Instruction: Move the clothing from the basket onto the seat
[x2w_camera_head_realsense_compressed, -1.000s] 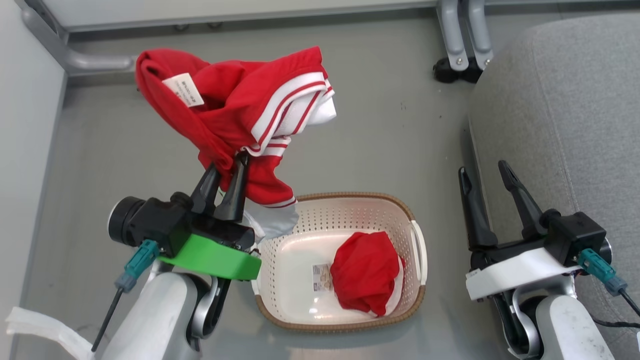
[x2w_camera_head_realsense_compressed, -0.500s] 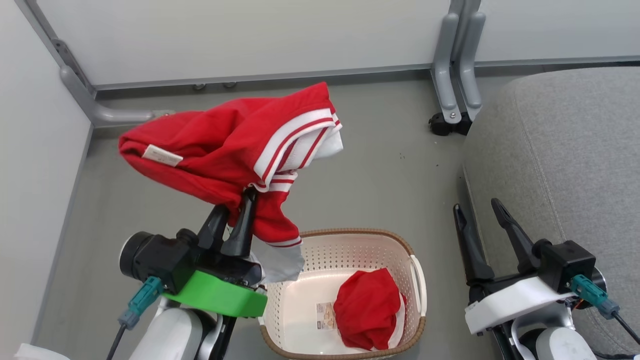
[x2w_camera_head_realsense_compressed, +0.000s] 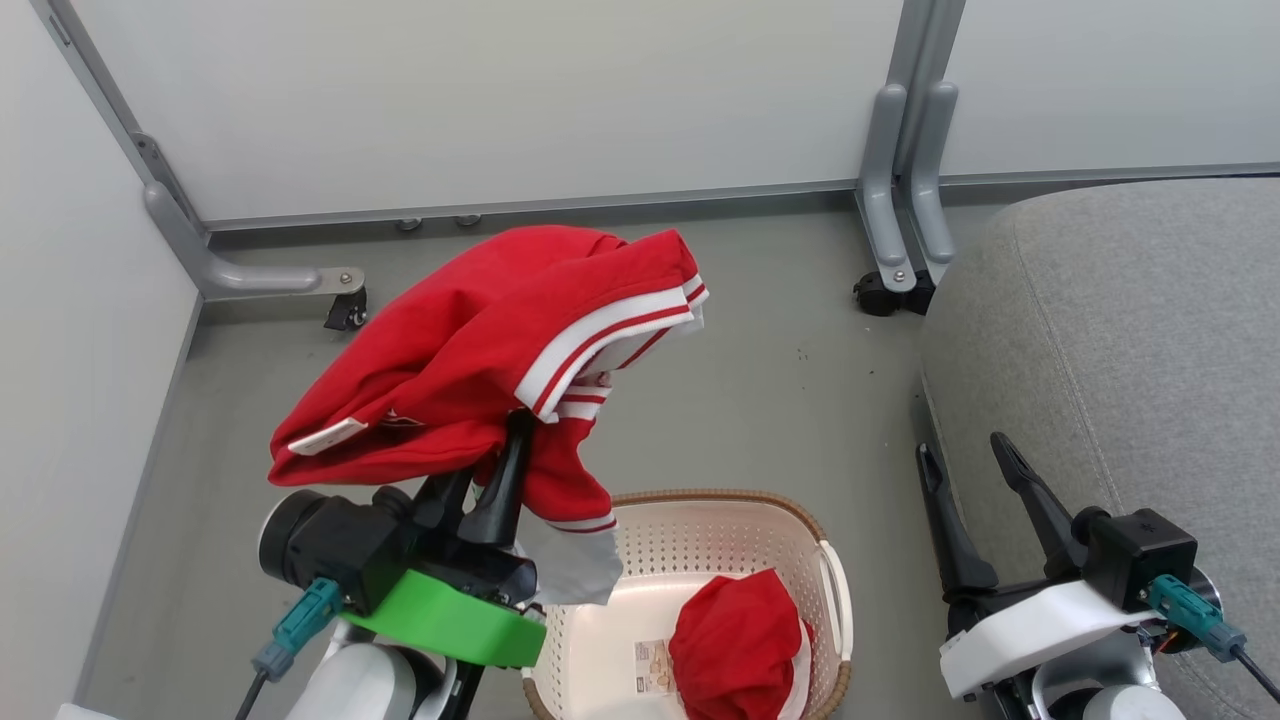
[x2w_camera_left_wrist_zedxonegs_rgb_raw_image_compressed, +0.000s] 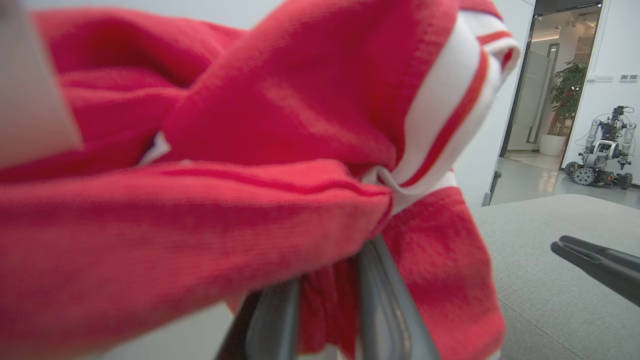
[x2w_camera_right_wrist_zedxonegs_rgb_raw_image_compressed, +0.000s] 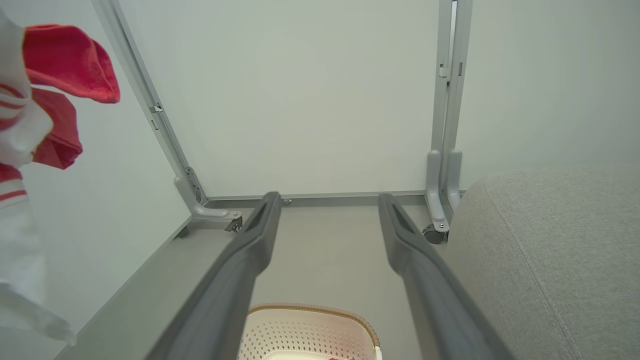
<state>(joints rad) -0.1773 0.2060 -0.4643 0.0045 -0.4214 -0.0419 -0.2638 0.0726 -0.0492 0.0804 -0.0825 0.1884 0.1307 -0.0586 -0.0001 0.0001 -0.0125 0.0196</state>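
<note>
Left gripper (x2w_camera_head_realsense_compressed: 490, 470) is pinching the striped red garment (x2w_camera_head_realsense_compressed: 480, 340) by one fold (right gripper (x2w_camera_head_realsense_compressed: 962, 447) is gaping, empty), risking it slipping before the seat (x2w_camera_head_realsense_compressed: 1130, 340).

I see a grey floor (x2w_camera_head_realsense_compressed: 780, 400) boxed in by pale partition panels (x2w_camera_head_realsense_compressed: 500, 100) on grey metal feet (x2w_camera_head_realsense_compressed: 900, 200). Past a doorway (x2w_camera_left_wrist_zedxonegs_rgb_raw_image_compressed: 542, 90) I make out what may be a potted plant (x2w_camera_left_wrist_zedxonegs_rgb_raw_image_compressed: 567, 85).

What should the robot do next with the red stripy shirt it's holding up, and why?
Probably bring the open right gripper leftward to the garment and close it there, then let the left gripper release. The left one is shut on the striped garment, already lifted out of the basket, while the seat lies on the basket's other side, so the cloth needs carrying across.
</note>
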